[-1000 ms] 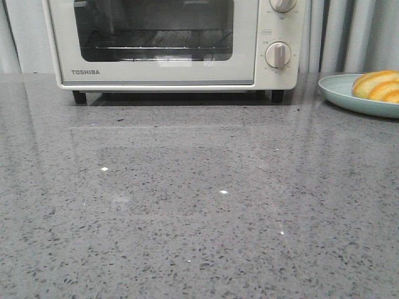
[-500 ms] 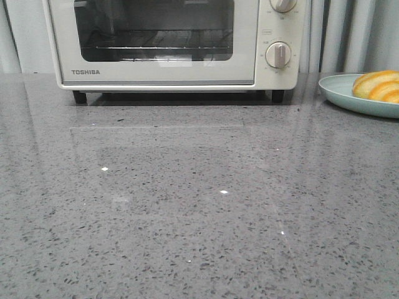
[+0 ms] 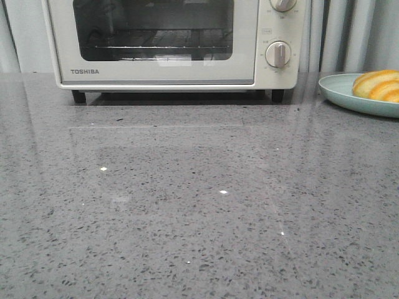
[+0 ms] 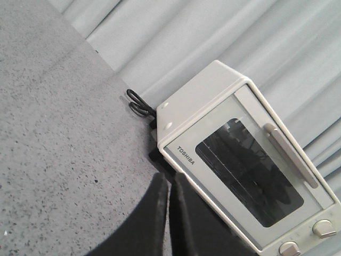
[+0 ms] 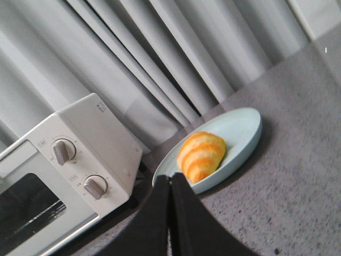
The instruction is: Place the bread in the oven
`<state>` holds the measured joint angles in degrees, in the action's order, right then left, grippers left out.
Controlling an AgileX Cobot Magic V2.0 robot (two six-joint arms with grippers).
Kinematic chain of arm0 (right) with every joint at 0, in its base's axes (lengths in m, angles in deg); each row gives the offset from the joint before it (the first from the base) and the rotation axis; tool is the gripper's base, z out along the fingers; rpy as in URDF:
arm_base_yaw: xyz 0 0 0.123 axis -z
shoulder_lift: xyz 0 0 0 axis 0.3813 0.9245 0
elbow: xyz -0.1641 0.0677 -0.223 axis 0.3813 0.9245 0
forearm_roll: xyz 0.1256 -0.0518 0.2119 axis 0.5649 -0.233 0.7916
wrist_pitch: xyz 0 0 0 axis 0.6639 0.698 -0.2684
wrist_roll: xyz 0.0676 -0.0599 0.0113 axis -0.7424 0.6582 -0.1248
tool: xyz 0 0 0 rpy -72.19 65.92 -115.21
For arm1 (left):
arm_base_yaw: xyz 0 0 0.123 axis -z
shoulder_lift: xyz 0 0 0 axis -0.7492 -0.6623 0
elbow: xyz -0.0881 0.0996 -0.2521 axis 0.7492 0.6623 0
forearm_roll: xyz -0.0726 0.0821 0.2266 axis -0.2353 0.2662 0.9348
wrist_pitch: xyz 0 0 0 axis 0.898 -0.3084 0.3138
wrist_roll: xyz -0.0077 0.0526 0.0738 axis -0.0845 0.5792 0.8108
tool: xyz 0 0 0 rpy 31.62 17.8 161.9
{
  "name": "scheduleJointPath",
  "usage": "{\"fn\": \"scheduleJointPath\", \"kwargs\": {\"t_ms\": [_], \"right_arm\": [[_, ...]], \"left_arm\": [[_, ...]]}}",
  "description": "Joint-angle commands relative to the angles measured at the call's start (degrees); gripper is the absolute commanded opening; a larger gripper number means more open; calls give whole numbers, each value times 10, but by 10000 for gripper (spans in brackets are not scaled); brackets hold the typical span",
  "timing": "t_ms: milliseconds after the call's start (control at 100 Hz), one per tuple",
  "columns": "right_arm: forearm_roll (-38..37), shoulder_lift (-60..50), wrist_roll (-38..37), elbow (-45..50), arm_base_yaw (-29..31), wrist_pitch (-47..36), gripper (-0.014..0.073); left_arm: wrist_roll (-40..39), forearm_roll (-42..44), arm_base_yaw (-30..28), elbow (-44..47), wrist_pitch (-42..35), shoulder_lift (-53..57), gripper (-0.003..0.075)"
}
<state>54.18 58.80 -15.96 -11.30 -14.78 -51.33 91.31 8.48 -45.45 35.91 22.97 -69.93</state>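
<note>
The left gripper (image 4: 169, 213) is seen only in its own wrist view, its two dark fingers (image 4: 152, 224) pressed together with barely a slit between them and nothing held. It is raised above the grey speckled countertop (image 4: 48, 133), with the oven (image 4: 240, 170) ahead of it. The right gripper (image 5: 170, 213) is likewise closed, finger against finger, and nothing is gripped; it is pointed toward the plate (image 5: 242, 133). Neither gripper is seen in the front view.

At the left rear of the countertop (image 3: 187, 205) the cream-white oven (image 3: 162, 71) is placed, raised on black feet (image 3: 78, 96). Its glass-window door (image 3: 153, 31) is shut, and the wire rack (image 3: 156, 48) can be made out through the glass. The TOSHIBA lettering (image 3: 84, 71) is printed on the lower left of the door. A black cord (image 4: 137, 104) is looped behind the oven. Two round knobs (image 3: 278, 54) are set on the panel to the right of the door.

Further right, apart from the oven, a pale blue-green plate (image 3: 340, 92) is set near the curtain (image 3: 349, 31). The bread (image 3: 377, 85) is lying on this plate, glossy orange with pale stripes, partly cut off by the frame edge in the front view and shown whole in the right wrist view (image 5: 201, 156).
</note>
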Motion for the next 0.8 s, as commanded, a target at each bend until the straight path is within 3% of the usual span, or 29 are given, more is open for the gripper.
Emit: {"fn": "scheduleJointPath", "kwargs": {"t_ms": [0, 130, 290, 370, 580, 790], "right_arm": [[27, -11, -1, -19, 3, -9, -75], [-50, 14, 5, -101, 3, 113, -75], [-106, 98, 54, -190, 2, 194, -75], [-106, 141, 91, -222, 2, 196, -49], [-104, 213, 103, -266, -10, 192, 106], [-102, 215, 103, -266, -38, 190, 109]], "left_arm": [[15, 0, 6, -19, 1, 15, -21], [162, 93, 23, -115, 107, -35, -22], [299, 97, 44, -235, 116, -199, -20], [313, 97, 70, -288, 113, -284, -20], [342, 98, 188, -416, 49, -467, -21], [343, 140, 263, -551, 33, -629, -21]]}}
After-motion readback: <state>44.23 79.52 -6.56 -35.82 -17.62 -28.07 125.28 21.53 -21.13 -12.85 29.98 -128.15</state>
